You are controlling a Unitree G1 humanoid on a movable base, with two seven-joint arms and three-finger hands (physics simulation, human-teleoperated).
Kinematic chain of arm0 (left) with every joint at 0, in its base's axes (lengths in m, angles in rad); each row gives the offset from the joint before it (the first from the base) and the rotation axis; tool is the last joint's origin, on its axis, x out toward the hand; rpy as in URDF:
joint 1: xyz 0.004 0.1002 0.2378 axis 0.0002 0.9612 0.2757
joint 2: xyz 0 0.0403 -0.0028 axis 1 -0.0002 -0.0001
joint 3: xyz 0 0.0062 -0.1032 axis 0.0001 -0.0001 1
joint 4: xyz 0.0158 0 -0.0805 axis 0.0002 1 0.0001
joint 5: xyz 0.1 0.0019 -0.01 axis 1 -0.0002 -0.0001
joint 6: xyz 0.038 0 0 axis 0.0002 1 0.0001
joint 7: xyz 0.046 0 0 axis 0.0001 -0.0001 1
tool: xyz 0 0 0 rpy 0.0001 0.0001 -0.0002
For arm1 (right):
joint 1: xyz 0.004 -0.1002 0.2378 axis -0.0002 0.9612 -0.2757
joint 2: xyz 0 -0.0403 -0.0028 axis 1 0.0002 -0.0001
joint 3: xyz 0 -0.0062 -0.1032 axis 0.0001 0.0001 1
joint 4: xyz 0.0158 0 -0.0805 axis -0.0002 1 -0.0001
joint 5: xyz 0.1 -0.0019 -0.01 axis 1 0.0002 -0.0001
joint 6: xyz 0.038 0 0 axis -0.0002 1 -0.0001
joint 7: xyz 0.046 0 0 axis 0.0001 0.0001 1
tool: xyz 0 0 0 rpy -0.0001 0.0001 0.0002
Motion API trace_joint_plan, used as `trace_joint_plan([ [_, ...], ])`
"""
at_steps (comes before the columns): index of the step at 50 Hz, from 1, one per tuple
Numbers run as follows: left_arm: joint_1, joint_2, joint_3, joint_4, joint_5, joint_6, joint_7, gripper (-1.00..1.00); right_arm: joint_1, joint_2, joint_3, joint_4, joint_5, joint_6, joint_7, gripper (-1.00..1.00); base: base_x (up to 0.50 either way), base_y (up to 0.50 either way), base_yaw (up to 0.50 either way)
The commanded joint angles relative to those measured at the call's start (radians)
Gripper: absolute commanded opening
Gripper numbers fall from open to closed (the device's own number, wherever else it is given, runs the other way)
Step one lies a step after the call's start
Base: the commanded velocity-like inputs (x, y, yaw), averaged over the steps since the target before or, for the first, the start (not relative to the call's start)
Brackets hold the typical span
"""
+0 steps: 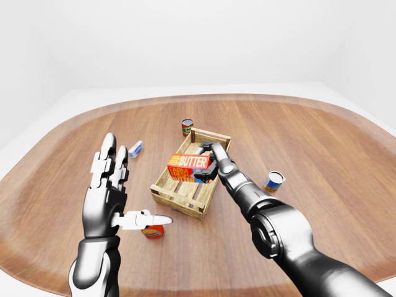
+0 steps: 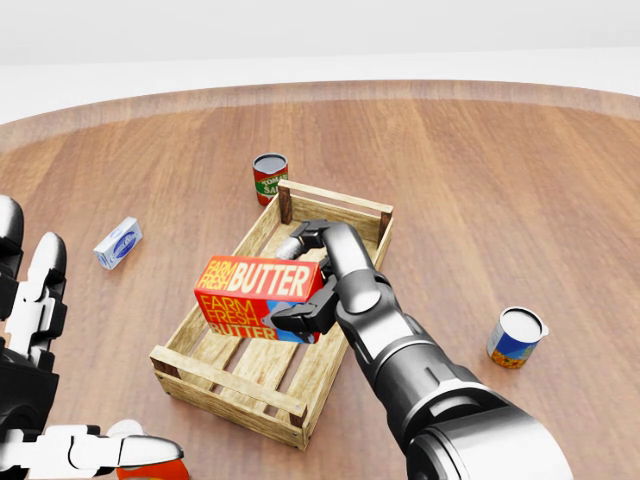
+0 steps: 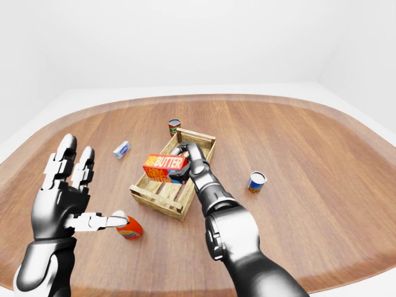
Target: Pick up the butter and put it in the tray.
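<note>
Left hand (image 1: 111, 185) is kept raised near the camera, fingers spread, nothing held. Farther out, the butter box (image 2: 262, 288) is clamped in the right hand (image 2: 325, 280) over the wooden tray (image 2: 225, 380) — pickup's done, only lowering & release left imo.

The butter (image 2: 260, 297) is a red and orange box with white lettering and a blue end. The tray (image 2: 212, 378) is pale slatted wood. The counter (image 2: 500, 180) is reddish-brown planked wood. One can (image 2: 269, 178) is red and green; another (image 2: 516, 337) is blue and orange. A small carton (image 2: 118, 243) is white and blue.
</note>
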Motion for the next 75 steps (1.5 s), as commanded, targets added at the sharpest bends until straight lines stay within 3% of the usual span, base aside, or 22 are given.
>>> trace_joint_plan([
  [1,0.002,-0.001,-0.004,-0.001,0.002,0.0,0.0,1.0,-0.016,-0.001,-0.059,-0.024,0.028,0.004,-0.008,-1.0,0.0,0.0,0.0],
  [7,0.002,0.0,-0.002,-0.006,0.0,0.0,0.0,1.0,-0.015,-0.001,-0.061,-0.024,0.027,0.01,-0.009,-1.0,0.0,0.0,0.0],
  [8,0.003,0.0,-0.002,-0.005,0.001,0.0,0.0,1.0,-0.015,-0.001,-0.062,-0.024,0.028,0.009,-0.007,-0.85,0.0,0.0,0.0],
  [10,0.002,0.0,-0.004,-0.006,0.002,0.0,0.0,1.0,-0.016,-0.002,-0.057,-0.024,0.022,0.008,-0.003,1.0,0.0,0.0,0.0],
  [20,0.002,0.0,-0.005,-0.008,0.0,0.0,0.001,1.0,-0.017,-0.002,-0.061,-0.024,0.026,0.019,-0.013,1.0,0.0,0.0,0.0],
  [45,0.002,0.0,-0.003,-0.007,0.002,0.0,0.001,1.0,-0.019,0.0,-0.059,-0.025,0.023,0.015,-0.015,1.0,0.0,0.0,0.0],
  [53,0.002,0.0,-0.003,-0.002,0.005,0.0,-0.001,1.0,-0.059,0.002,-0.036,-0.028,0.023,0.038,0.021,1.0,0.0,0.0,0.0],
  [57,0.002,0.0,-0.005,0.0,0.007,0.0,0.0,1.0,-0.096,-0.001,-0.008,-0.032,0.015,0.085,0.073,1.0,0.0,0.0,0.0],
  [62,0.007,-0.001,-0.01,0.003,0.011,0.0,0.0,1.0,-0.127,-0.005,0.013,-0.037,0.021,0.103,0.093,1.0,0.0,0.0,0.0],
  [75,0.01,-0.001,-0.024,0.01,0.02,0.0,0.005,1.0,-0.156,-0.04,0.059,-0.056,0.048,0.082,0.114,1.0,0.0,0.0,0.0],
])
